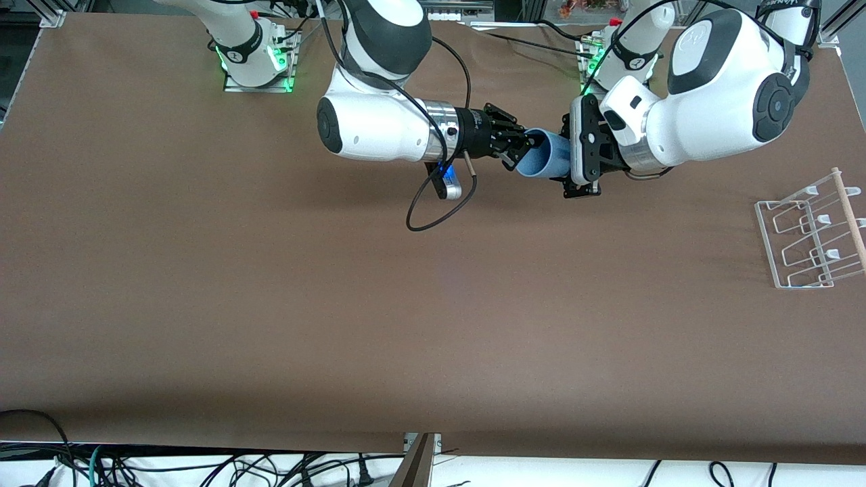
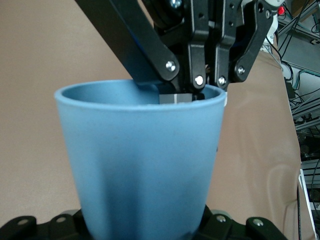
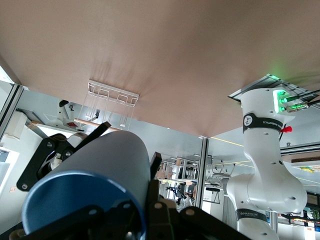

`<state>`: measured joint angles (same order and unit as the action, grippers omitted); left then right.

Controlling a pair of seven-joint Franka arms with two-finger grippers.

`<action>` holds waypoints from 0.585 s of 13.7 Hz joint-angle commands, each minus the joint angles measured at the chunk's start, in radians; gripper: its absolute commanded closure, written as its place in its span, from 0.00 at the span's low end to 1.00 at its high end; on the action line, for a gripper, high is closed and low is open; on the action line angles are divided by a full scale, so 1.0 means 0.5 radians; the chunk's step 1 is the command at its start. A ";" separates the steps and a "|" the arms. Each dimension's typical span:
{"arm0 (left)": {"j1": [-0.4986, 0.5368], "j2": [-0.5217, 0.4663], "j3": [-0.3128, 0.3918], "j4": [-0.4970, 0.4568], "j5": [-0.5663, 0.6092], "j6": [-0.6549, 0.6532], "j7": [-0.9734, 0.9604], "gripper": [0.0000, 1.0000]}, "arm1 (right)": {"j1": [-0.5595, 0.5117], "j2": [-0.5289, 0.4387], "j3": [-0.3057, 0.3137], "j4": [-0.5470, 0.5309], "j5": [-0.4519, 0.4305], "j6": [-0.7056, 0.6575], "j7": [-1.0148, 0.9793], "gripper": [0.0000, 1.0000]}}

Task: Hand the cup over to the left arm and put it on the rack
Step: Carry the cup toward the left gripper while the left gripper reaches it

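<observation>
Above the surface (image 1: 270, 284), the right claw (image 1: 517, 145) pinched the blue cup's (image 1: 544, 162) rim. The left claw (image 1: 575, 159) hid its base; its grip unclear. The rack (image 1: 812, 230) sat at the surface's edge.

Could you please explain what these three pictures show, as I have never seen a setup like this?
Two white robot arms stand at a brown table, each ending in black fingers. The big picture looks down from a high camera facing them; the other two come from cameras on each arm's wrist. The right gripper pinches the rim of a light-blue cup, held up over the table; one finger reaches inside the cup, as the left wrist view shows. The left gripper is around the cup's base, though I cannot tell if it has closed. A white wire rack sits at the left arm's end of the table, with nothing on it.
</observation>
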<state>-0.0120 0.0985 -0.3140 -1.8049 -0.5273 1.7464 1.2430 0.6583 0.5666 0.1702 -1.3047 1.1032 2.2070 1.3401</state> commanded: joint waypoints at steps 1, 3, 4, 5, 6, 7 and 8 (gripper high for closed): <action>0.018 -0.062 -0.007 -0.059 -0.062 0.008 -0.004 1.00 | -0.006 0.030 -0.015 0.060 0.015 -0.005 0.017 0.48; 0.021 -0.059 -0.007 -0.053 -0.062 0.005 -0.004 1.00 | -0.040 0.002 -0.034 0.063 -0.028 -0.011 0.020 0.20; 0.024 -0.059 -0.007 -0.050 -0.062 -0.001 -0.001 1.00 | -0.074 -0.032 -0.031 0.063 -0.116 -0.051 0.020 0.03; 0.033 -0.059 -0.001 -0.050 -0.059 -0.011 0.011 1.00 | -0.123 -0.065 -0.037 0.063 -0.193 -0.167 0.017 0.01; 0.045 -0.059 0.014 -0.047 -0.047 -0.029 0.014 1.00 | -0.199 -0.081 -0.040 0.072 -0.221 -0.289 0.020 0.01; 0.079 -0.059 0.027 -0.029 -0.026 -0.108 0.018 1.00 | -0.285 -0.111 -0.040 0.106 -0.224 -0.412 0.017 0.01; 0.119 -0.059 0.048 -0.023 0.023 -0.191 0.021 1.00 | -0.383 -0.172 -0.043 0.133 -0.243 -0.550 -0.002 0.01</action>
<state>0.0080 0.0973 -0.3029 -1.8072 -0.5260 1.7127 1.2403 0.5521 0.5326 0.1424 -1.2580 1.0075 2.0505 1.3387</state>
